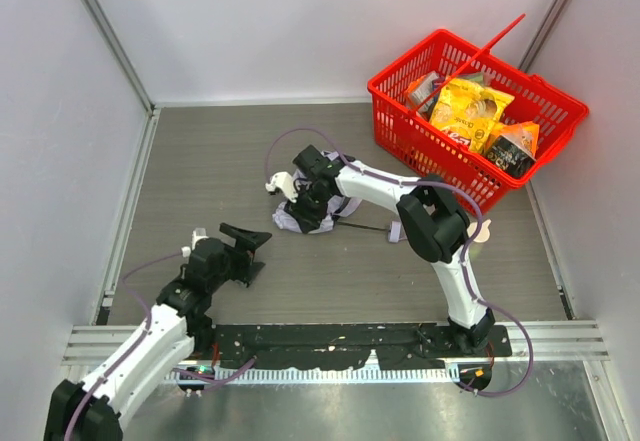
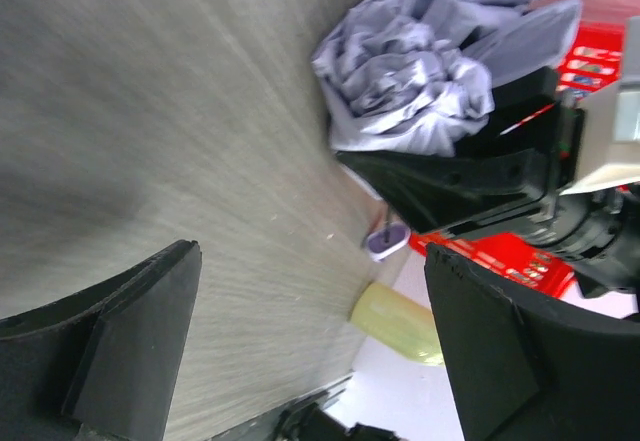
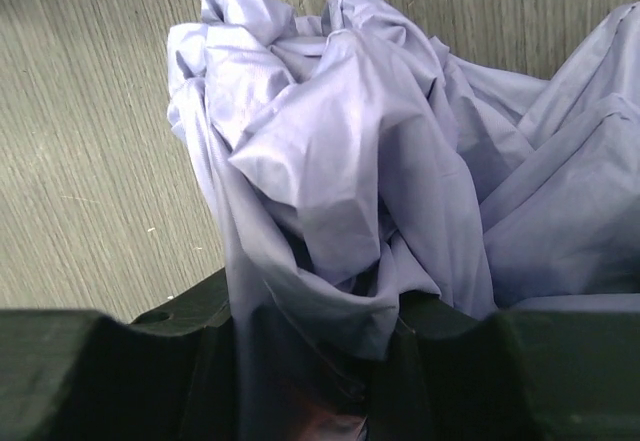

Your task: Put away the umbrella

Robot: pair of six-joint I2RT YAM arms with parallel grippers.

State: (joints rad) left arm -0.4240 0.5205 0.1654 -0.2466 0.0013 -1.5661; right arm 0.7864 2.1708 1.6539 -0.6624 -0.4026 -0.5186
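Fingers (image 3: pixel 100 371) of the right gripper (image 1: pixel 305 204) are pinching the umbrella (image 1: pixel 292 221) by a bunch of its pale lavender-white fabric; in the right wrist view that cloth is bulging up in crumpled folds from between them; the umbrella is lying collapsed on the bench (image 1: pixel 220 161), in front of the red basket (image 1: pixel 440 161) and off its left corner, near it but not touching; a thin black shaft (image 1: pixel 365 227) is sticking out of the fabric on the side nearer the basket; the left gripper (image 1: pixel 255 251) is sitting farther from the basket than the umbrella is, apart from the cloth, and its fingers (image 2: pixel 120 341) are standing spread wide, facing the fabric across the wood-grain surface; yellow snack packets (image 1: pixel 468 111) and a dark packet (image 1: pixel 515 151) are lying inside the basket, whose long red handle (image 1: pixel 495 41) is sticking up at a slant.
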